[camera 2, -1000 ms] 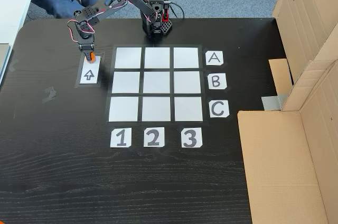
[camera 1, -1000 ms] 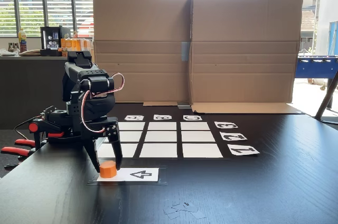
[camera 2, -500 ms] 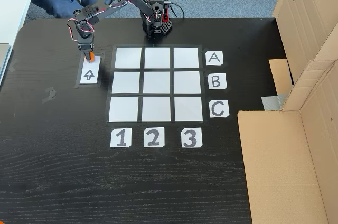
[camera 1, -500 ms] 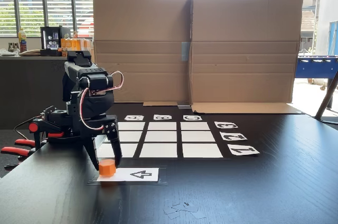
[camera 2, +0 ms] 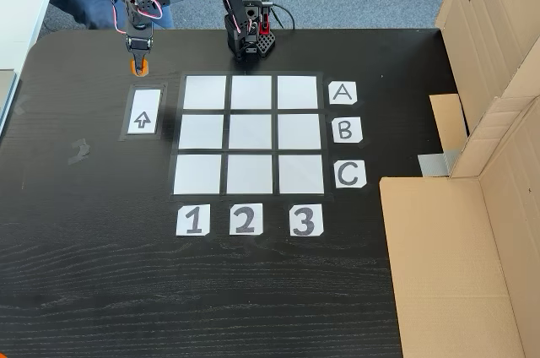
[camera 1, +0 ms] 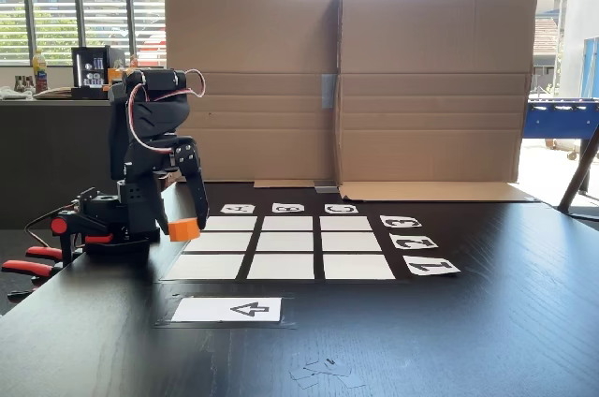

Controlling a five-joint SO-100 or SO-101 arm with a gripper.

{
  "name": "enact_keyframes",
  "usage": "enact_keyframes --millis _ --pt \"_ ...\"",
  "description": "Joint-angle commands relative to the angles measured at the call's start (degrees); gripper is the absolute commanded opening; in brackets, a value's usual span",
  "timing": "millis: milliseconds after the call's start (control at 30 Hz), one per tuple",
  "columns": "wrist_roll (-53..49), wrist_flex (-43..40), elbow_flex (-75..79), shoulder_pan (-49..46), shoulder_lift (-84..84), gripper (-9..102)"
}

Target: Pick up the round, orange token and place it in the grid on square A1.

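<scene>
token [camera 1: 184, 228] held in closed jaws above black table [camera 1: 487, 322] near arrow card.

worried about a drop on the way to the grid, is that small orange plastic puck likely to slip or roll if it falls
The small orange plastic puck looks stiff and probably light: the black two-finger gripper carries it clear of the black table without visible sag. Its smooth faceted sides might slip in a loose pinch. Being short and flat-ended, it would likelier land flat than roll far.
</scene>
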State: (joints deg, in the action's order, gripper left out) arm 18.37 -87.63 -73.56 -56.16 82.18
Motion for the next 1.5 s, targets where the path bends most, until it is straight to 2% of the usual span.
enact_keyframes --millis 0,433,667,1067,1467 --pt "0.18 -0.88 -5.45 1.41 10.11 10" --pt "0.09 -1.05 -33.49 7.91 40.69 10" --pt "-0.26 -1.41 -44.38 10.02 49.66 10" --pt "-2.02 -0.44 -56.25 12.48 53.79 10" --pt "-2.46 8.44 -61.52 11.95 46.05 10"
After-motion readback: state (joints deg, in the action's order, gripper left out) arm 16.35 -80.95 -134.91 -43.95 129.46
